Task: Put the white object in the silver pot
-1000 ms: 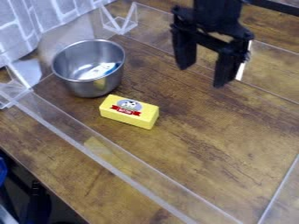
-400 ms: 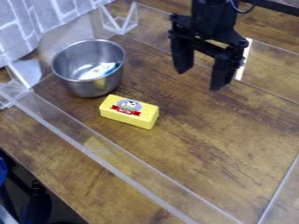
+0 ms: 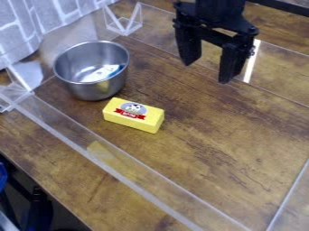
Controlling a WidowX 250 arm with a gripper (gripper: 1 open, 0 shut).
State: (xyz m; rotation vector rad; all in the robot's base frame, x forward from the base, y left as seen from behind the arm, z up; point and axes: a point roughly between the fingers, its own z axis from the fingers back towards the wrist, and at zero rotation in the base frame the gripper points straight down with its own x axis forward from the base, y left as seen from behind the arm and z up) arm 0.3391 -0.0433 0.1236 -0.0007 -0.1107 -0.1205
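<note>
The silver pot (image 3: 90, 69) stands at the left on the wooden table, round and shiny, with a blue-edged white object visible inside. My gripper (image 3: 208, 70) hangs at the upper right, pointing down, its two dark fingers (image 3: 190, 50) spread open with nothing between them. It is well to the right of the pot and apart from it. A small white patch (image 3: 250, 65) shows against the outer side of the right finger. I cannot tell whether this is another white object or part of the finger.
A yellow block (image 3: 133, 115) with a red label lies just in front of the pot. Clear plastic walls (image 3: 85, 144) border the table at the front and left. Crumpled cloth (image 3: 31, 36) sits behind the pot.
</note>
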